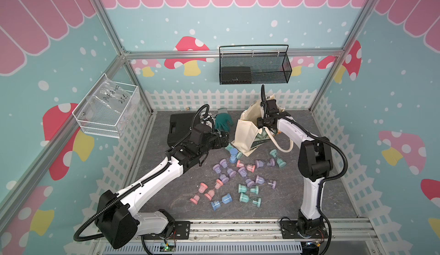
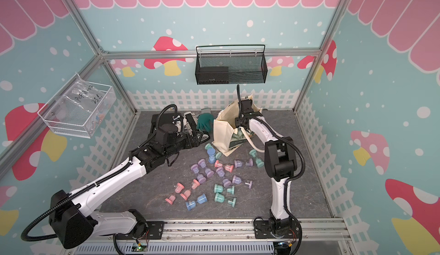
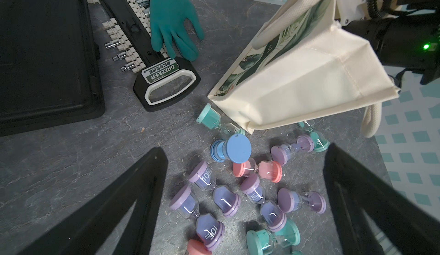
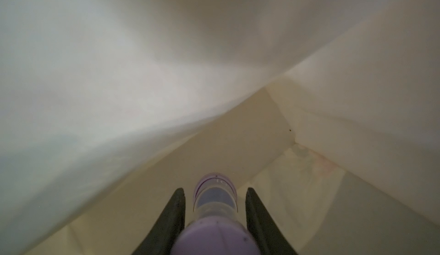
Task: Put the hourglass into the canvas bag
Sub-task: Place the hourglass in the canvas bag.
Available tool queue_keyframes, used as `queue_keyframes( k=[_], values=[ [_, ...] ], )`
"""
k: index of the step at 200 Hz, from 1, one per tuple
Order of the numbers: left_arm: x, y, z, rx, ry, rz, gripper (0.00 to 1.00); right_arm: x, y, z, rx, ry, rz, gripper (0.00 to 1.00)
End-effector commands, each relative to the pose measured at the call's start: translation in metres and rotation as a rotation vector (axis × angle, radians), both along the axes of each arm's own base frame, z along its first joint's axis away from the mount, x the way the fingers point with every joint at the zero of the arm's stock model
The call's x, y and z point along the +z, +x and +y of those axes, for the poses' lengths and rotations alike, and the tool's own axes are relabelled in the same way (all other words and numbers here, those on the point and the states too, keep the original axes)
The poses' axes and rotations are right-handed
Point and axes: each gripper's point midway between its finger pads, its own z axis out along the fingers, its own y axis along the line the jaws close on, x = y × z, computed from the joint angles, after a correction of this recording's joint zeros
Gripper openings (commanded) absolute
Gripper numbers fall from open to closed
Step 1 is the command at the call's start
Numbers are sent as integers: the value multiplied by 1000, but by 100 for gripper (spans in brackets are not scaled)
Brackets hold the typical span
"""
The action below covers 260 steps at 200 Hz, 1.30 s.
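The cream canvas bag (image 1: 245,132) (image 2: 222,132) (image 3: 297,84) stands tilted at the back of the table, mouth up. My right arm reaches into its mouth, so the right gripper's fingers are hidden in both top views. In the right wrist view the right gripper (image 4: 215,190) is shut on a purple hourglass (image 4: 215,201), deep inside the bag's cream lining (image 4: 309,134). My left gripper (image 3: 246,149) (image 1: 223,139) is open and holds nothing. It hovers by the bag's lower left corner, over a blue hourglass (image 3: 234,149) (image 1: 233,155). Several purple, pink, teal and blue hourglasses (image 1: 238,177) lie scattered in front.
A black tool case (image 1: 181,127), a socket rail (image 3: 152,51) and a green glove (image 1: 222,121) lie at the back left. A black mesh basket (image 1: 254,65) hangs on the back wall. A white wire basket hangs on the left wall.
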Motion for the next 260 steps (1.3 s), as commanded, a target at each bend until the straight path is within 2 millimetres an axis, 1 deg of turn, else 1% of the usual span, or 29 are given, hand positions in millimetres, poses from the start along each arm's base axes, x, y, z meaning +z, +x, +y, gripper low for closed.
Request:
queue_keyframes(
  k=[1, 12, 53, 78, 122, 176, 219, 242, 260],
  values=[
    [-1, 1, -1, 7, 1, -8, 99, -38, -8, 3, 9, -15, 75, 27],
    [-1, 1, -1, 7, 0, -9, 99, -36, -8, 3, 4, -14, 65, 31],
    [-1, 2, 0, 12, 2, -9, 99, -17, -5, 9, 10, 36, 10, 36],
    [-1, 2, -1, 10, 3, -10, 99, -8, -3, 10, 13, 44, -2, 43],
    [1, 2, -1, 8, 3, -13, 100, 17, -3, 10, 16, 51, -43, 57],
    [6, 1, -2, -2, -4, -14, 99, 46, -5, 11, 25, 67, -79, 70],
    [11, 0, -3, -7, -17, -20, 99, 73, -9, 17, 45, 74, -111, 75],
    [13, 0, -7, -24, -31, -19, 99, 90, -13, 19, 51, 72, -131, 78],
    [14, -1, -12, -43, -45, -17, 99, 98, -15, 20, 53, 70, -132, 79]
  ],
)
